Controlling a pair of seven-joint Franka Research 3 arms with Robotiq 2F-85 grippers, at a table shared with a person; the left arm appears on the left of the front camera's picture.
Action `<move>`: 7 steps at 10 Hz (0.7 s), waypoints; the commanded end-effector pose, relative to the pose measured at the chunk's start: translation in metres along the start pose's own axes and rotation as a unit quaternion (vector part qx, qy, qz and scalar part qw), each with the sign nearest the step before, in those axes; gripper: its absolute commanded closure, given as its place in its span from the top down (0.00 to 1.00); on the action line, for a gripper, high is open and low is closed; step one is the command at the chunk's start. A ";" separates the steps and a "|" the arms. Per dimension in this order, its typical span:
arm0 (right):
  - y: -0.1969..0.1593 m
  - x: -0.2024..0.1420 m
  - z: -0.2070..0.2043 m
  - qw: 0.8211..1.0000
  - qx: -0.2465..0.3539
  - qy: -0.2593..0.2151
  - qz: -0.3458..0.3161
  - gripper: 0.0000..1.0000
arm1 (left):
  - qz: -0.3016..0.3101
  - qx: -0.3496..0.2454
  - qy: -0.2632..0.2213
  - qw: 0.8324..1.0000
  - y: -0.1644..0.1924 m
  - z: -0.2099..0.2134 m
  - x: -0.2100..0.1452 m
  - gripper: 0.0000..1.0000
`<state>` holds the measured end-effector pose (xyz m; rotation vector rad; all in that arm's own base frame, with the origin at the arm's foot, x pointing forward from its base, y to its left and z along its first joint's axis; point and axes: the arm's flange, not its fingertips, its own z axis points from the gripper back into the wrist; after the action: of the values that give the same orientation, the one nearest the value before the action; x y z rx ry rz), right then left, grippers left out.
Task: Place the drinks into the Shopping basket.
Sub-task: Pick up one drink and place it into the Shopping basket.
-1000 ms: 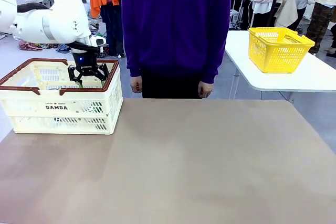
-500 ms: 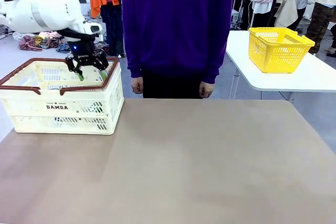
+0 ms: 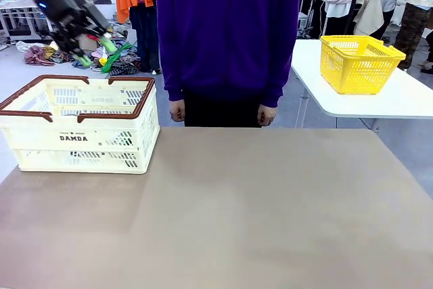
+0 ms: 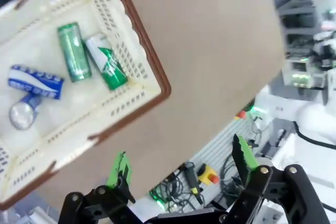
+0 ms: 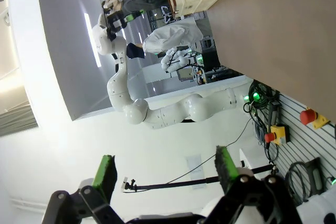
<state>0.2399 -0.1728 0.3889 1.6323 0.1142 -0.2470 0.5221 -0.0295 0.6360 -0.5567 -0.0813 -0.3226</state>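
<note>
I am looking at my left gripper (image 3: 97,51): black linkage fingers are ending in bright green pads (image 3: 108,45), with round pivot screws showing at the knuckles in its wrist view (image 4: 178,163). My right gripper (image 5: 167,169) is wearing the same black frame and green pads. The left arm (image 5: 157,111) is showing glossy white rounded segments. The person (image 3: 228,38) is wearing a dark purple long-sleeved top and black trousers.

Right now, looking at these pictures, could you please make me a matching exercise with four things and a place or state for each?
Things:
1. green cans
2. left gripper
3. yellow basket
4. blue Pocari can

Places or states:
a. open, raised above the Shopping basket
b. on the white side table
c. two lying side by side in the Shopping basket
d. lying beside a can seen end-on

Pairs: 1-c, 2-a, 3-b, 4-d
</note>
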 end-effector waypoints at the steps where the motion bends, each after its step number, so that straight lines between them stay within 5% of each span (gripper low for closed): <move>1: 0.006 -0.003 0.001 1.000 0.003 0.002 -0.010 1.00 | -0.003 -0.095 0.009 0.995 0.039 0.047 -0.010 1.00; 2: 0.006 -0.003 0.001 1.000 0.003 0.002 -0.010 1.00 | 0.004 -0.159 0.009 0.987 0.065 0.074 -0.019 1.00; 4: 0.006 -0.003 0.001 1.000 0.003 0.002 -0.010 1.00 | 0.065 -0.260 -0.085 0.960 0.143 0.096 -0.050 1.00; 7: 0.006 -0.003 0.001 1.000 0.003 0.002 -0.010 1.00 | 0.084 -0.352 -0.137 0.922 0.229 0.055 -0.106 1.00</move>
<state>0.2397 -0.1729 0.3889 1.6325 0.1139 -0.2472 0.5038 0.2264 0.5653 -1.2521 -0.1728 -0.0563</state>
